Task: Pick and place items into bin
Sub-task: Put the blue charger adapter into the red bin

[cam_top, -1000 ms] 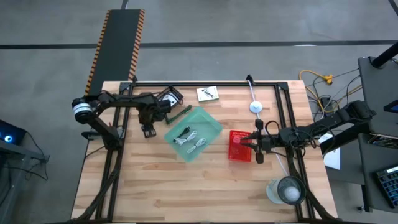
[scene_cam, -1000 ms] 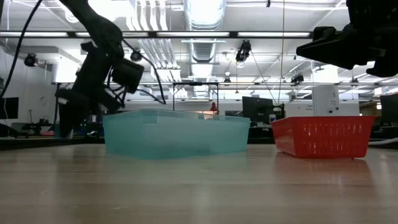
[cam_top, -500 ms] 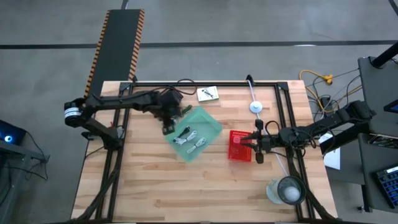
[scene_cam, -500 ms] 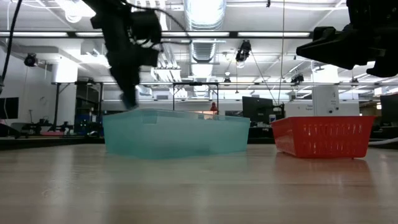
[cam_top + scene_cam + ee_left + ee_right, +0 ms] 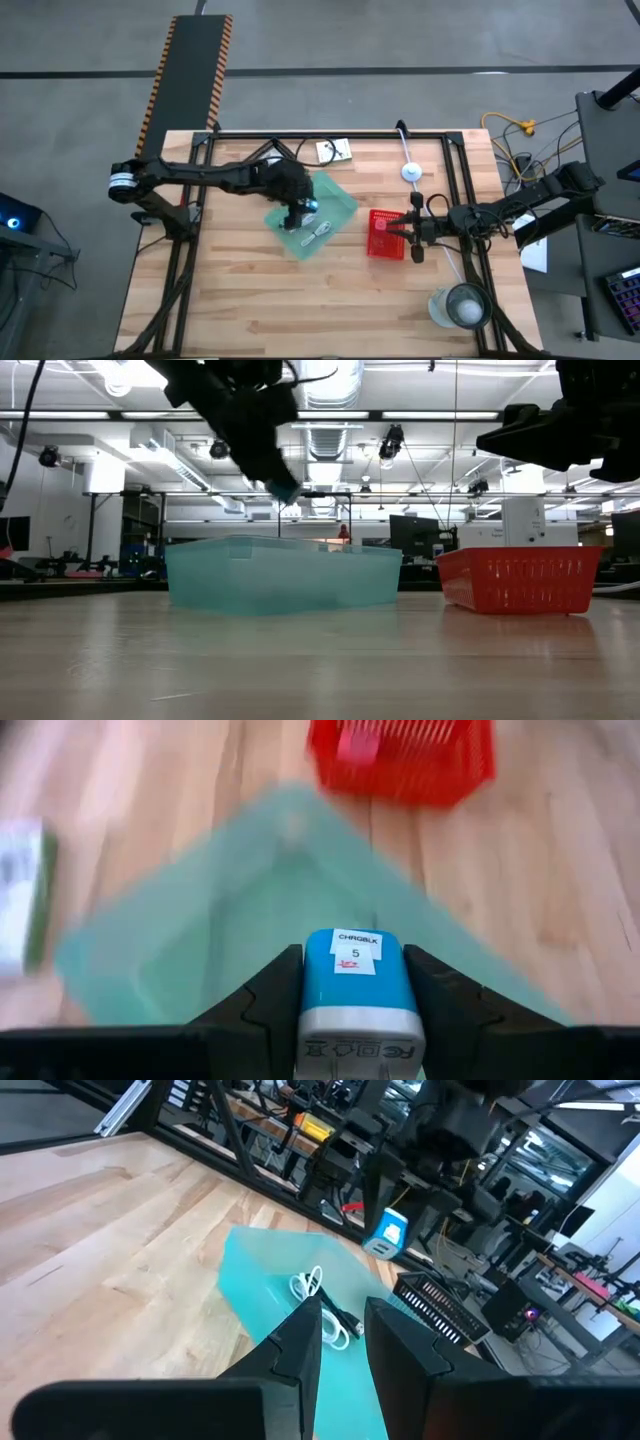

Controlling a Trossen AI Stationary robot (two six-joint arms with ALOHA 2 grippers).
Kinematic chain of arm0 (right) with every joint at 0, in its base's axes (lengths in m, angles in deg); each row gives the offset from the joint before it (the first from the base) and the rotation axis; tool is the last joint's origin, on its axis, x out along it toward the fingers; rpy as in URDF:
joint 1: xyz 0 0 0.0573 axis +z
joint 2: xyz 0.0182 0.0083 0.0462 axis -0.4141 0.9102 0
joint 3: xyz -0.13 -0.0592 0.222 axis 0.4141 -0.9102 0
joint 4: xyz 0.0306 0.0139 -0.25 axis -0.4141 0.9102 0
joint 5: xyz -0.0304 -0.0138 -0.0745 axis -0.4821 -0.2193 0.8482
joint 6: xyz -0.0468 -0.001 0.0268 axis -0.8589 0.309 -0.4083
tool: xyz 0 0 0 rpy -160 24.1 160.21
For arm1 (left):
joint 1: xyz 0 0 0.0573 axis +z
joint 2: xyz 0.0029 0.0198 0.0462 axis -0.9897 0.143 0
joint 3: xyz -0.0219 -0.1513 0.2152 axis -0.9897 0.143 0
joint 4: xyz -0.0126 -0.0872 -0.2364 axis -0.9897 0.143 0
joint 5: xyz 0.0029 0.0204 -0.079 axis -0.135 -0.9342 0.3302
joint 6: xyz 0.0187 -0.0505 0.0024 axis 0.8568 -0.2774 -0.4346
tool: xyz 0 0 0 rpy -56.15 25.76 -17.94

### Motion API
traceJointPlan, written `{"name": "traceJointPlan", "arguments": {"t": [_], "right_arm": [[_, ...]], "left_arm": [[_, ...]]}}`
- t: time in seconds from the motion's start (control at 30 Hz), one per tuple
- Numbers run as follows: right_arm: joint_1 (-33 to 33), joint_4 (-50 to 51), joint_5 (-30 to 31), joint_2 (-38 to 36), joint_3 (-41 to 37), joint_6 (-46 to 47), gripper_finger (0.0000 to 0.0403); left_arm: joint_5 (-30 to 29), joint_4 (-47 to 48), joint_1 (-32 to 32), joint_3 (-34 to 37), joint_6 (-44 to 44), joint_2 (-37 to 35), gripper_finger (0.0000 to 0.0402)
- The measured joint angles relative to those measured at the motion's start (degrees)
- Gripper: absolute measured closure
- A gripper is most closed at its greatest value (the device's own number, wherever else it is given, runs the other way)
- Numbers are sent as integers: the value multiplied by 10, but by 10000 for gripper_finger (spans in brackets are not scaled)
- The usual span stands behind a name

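Gripping blue charger, left claw over teal bin w/ white cables; right claw unclear.

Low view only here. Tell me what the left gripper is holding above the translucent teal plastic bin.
Observer: Its wrist view shows the left gripper shut on a small blue block with a white printed label.
Operator: Report what is already inside the bin.
Observer: From above, a white coiled cable lies on the floor of the teal bin.
Operator: Say where the right gripper is.
Observer: In the high view, the right gripper hovers at the edge of the red mesh basket, on the side away from the bin.
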Motion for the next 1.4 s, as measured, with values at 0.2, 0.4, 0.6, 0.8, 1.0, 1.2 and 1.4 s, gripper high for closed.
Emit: {"name": "traceJointPlan", "arguments": {"t": [0.2,0.4,0.6,0.8,1.0,1.2,1.4], "right_arm": [[0,-13,0,1,0,-17,327],[0,-23,0,3,0,-85,276],[0,-75,0,17,0,-234,209],[0,-96,-1,38,0,-406,172],[0,-130,-2,57,6,-449,166],[0,-129,-2,89,36,-450,165],[-1,-129,27,143,67,-451,165]], "left_arm": [[6,-134,-18,0,60,21,273],[12,-273,-16,-1,-33,57,273],[86,-366,-18,-1,-121,88,273],[106,-429,-20,-3,-149,115,273],[107,-485,-23,-9,-171,151,273],[121,-533,-27,-44,-179,200,273],[139,-527,-34,-91,-178,236,273]]}}
